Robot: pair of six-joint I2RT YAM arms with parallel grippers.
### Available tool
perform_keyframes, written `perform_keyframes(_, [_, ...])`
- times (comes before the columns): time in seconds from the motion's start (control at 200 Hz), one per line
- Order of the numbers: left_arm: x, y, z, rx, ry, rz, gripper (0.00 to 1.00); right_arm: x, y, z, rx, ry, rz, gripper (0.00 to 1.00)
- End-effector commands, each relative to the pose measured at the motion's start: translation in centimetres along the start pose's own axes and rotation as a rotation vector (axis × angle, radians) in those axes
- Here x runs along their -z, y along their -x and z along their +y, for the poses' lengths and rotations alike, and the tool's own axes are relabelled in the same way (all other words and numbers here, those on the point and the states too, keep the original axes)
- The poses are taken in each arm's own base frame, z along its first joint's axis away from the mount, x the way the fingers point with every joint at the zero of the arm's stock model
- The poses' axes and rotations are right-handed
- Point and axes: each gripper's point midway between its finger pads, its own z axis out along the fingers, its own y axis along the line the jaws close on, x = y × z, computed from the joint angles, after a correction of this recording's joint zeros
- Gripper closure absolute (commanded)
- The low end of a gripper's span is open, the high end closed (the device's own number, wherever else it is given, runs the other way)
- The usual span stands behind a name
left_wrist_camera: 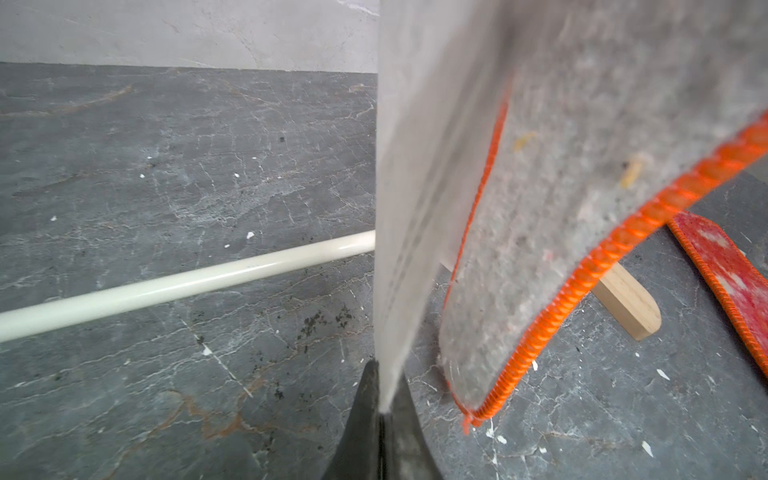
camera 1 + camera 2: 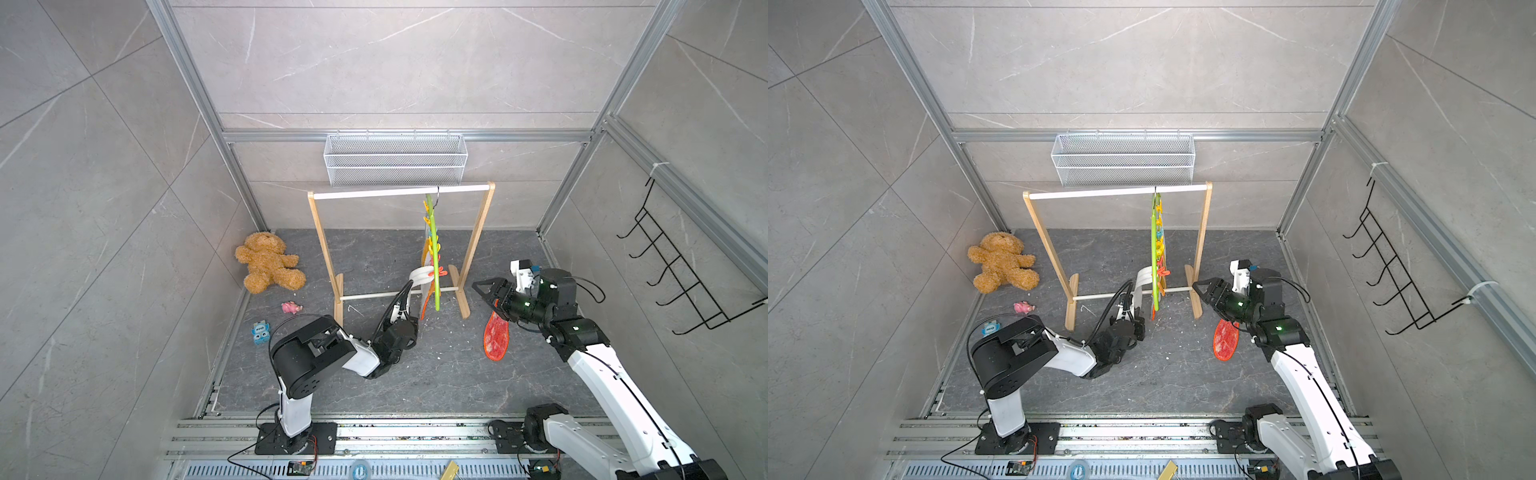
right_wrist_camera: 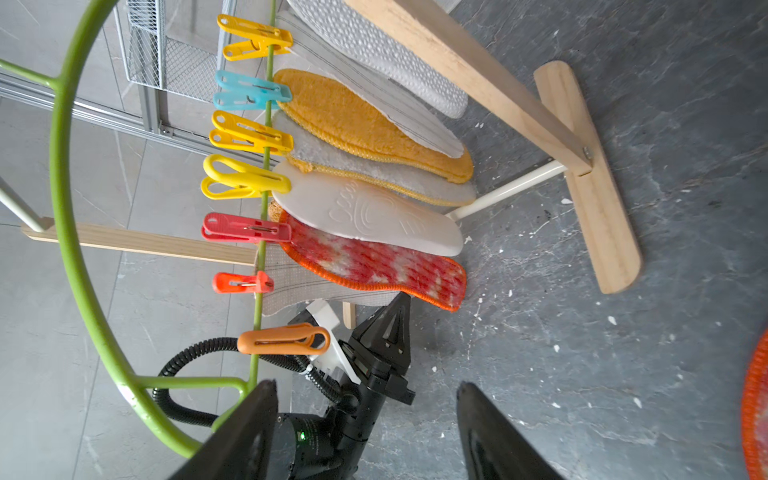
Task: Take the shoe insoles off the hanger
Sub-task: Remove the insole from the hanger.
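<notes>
Since both arms start at the near rail, counts first: two arms, eight insoles, one hanger, seven clips. My left arm (image 2: 316,353) folds up from its base, elbow high, forearm stretched forward and low toward the rack. My left fingers (image 1: 361,424) are pressed together on the bottom edge of a pale striped insole (image 1: 415,166), the hung one nearest the hanger's free end. My right arm (image 2: 611,390) reaches long from the near right corner, wrist bent inward, held above the surface (image 2: 415,374). My right fingers (image 3: 249,428) stand wide apart, gripping nothing, aimed at the hanger's side, near it, not touching. One red mottled insole (image 2: 496,340) lies flat on the surface, partly under that wrist.

The lime-green hanger (image 3: 62,166) hangs by its dark hook (image 2: 437,193) from the white rail (image 2: 374,193) of the one wooden rack (image 2: 323,249). Seven insoles hang on it. Past the gripped striped one:
- red mottled insole (image 3: 374,262) with orange rim
- smooth white insole (image 3: 365,216)
- pale fuzzy insole (image 3: 415,187) with yellow rim
- orange-yellow insole (image 3: 365,124)
- second striped insole (image 3: 365,91)
- pale dotted insole (image 3: 374,45)

Clips: three yellow clips (image 3: 253,37), one blue clip (image 3: 249,89), one red clip (image 3: 245,228), two orange clips (image 3: 284,340).

Far left on the surface: one teddy bear (image 2: 268,264), one pink toy (image 2: 291,307), one blue toy (image 2: 260,332). Back wall: one wire mesh basket (image 2: 395,160). Right wall: one black wire hook rack (image 2: 673,266).
</notes>
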Motion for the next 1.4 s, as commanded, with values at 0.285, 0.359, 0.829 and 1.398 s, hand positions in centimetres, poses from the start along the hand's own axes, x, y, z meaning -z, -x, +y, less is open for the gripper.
perform_keyframes(0.285, [1.2, 4.9, 0.7, 0.022, 0.013, -0.109, 1.0, -1.2, 1.4, 3.4, -0.069, 0.158, -0.015, 0.33])
perform_keyframes(0.359, [1.3, 5.2, 0.7, 0.02, 0.008, -0.11, 1.0, -1.7, 1.4, 3.8, -0.072, 0.17, -0.008, 0.33])
perform_keyframes(0.829, [0.9, 5.1, 0.4, 0.028, -0.019, -0.085, 1.0, -4.8, 1.9, 4.6, -0.097, 0.198, 0.003, 0.37])
perform_keyframes(1.398, [0.7, 4.9, 0.2, 0.031, -0.032, -0.073, 1.0, -6.3, 1.5, 6.1, -0.114, 0.254, 0.031, 0.4])
